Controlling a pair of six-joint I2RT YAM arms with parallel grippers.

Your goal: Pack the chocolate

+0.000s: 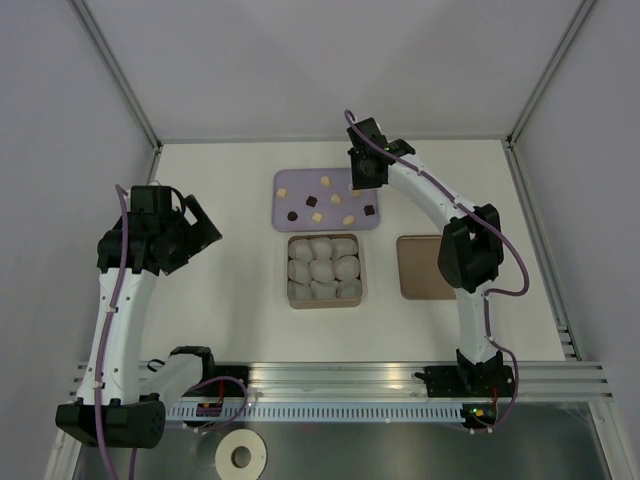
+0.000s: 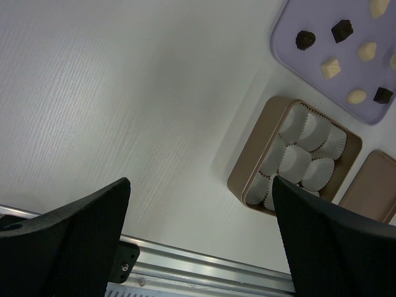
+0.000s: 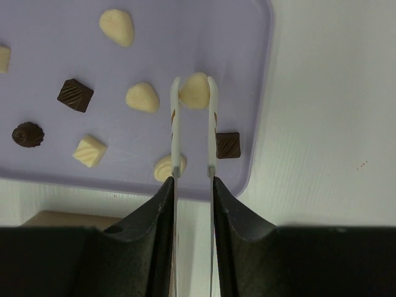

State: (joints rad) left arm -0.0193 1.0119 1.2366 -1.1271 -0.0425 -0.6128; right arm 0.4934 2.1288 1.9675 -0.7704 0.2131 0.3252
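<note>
Several small chocolate pieces, cream and dark brown, lie scattered on a lavender tray (image 1: 300, 178) at the back of the table. My right gripper (image 3: 194, 83) reaches over the tray's right end, its thin white fingers (image 3: 175, 111) shut on a rounded cream chocolate (image 3: 195, 93). Next to those fingers lie a dark square piece (image 3: 228, 145) and a cream piece (image 3: 162, 168). A tan box (image 1: 325, 305) lined with white paper cups sits just in front of the tray. My left gripper (image 2: 201, 180) hangs open over bare table to the left of the box, holding nothing.
A flat brown lid (image 1: 420, 267) lies right of the box. In the left wrist view the box (image 2: 253, 161), the tray (image 2: 297, 62) and the lid (image 2: 374, 185) show at the right. An aluminium rail (image 1: 340, 380) runs along the near edge.
</note>
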